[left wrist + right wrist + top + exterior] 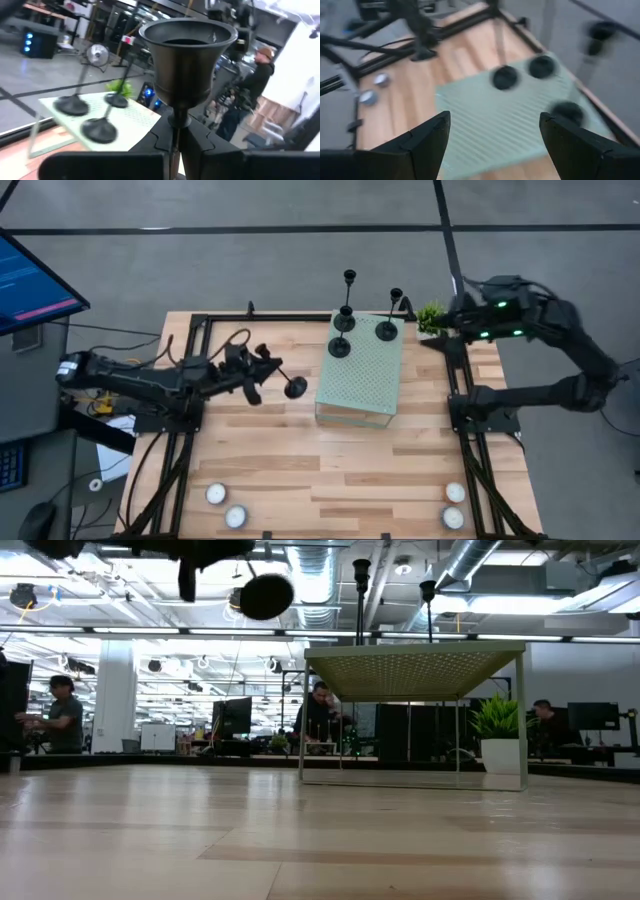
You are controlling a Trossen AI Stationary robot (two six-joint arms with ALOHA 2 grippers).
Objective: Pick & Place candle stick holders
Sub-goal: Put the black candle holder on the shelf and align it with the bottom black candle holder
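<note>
Progress: three candle stick holders [347,315] stand on the pale green perforated stand [361,390] at the back of the bench [300,470]; the fourth holder [283,380] is not yet placed.

Left claw [258,370]: shut tight on the fourth holder's thin stem, carrying it tilted above the bench, disc base toward the stand and near its left edge. Wrist view shows the cup just ahead of the fingertips.

Right claw [492,135]: wide open, empty, hovering to the right of the stand near the potted plant [431,315].

Remaining: set the fourth holder down.
</note>
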